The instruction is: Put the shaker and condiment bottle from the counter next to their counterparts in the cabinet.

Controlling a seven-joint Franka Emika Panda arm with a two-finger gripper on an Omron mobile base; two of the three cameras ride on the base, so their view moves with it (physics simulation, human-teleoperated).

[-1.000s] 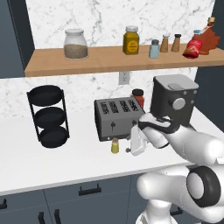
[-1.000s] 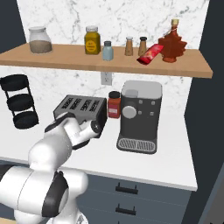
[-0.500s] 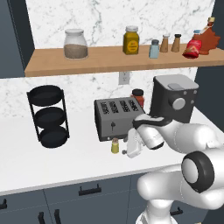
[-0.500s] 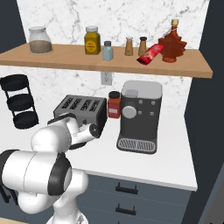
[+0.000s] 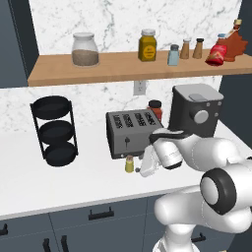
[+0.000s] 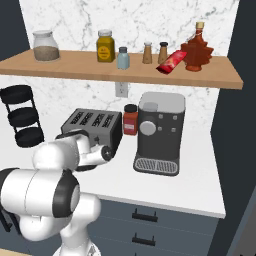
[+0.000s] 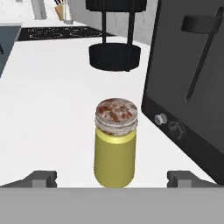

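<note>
The shaker (image 5: pixel 129 164), yellow-green with a speckled tan cap, stands upright on the counter (image 5: pixel 59 182) just in front of the toaster. In the hand view the shaker (image 7: pixel 115 144) stands centred between my two fingertips (image 7: pixel 41 178). My gripper (image 5: pixel 140 169) is open, level with the shaker on its right, its jaws still short of it; in the hand view the gripper (image 7: pixel 113 179) shows the same. The red condiment bottle (image 5: pixel 155 109) (image 6: pixel 130 120) stands between toaster and coffee machine. The cabinet (image 5: pixel 123 66) (image 6: pixel 100 67) holds a pale blue shaker (image 5: pixel 173 55), brown shakers (image 5: pixel 186 48) and a leaf-shaped bottle (image 5: pixel 235 44).
The toaster (image 5: pixel 133 132) (image 7: pixel 188 87) is close behind the shaker. A coffee machine (image 5: pixel 196 110) stands at the right, a black tiered rack (image 5: pixel 54 130) at the left. The shelf also carries a glass jar (image 5: pixel 84 49), a yellow jar (image 5: pixel 147 45) and a red packet (image 5: pixel 216 53).
My hand has slid left and slightly down along the toaster's front, closing in on the shaker. The jaws have stayed open. Nothing else moved.
</note>
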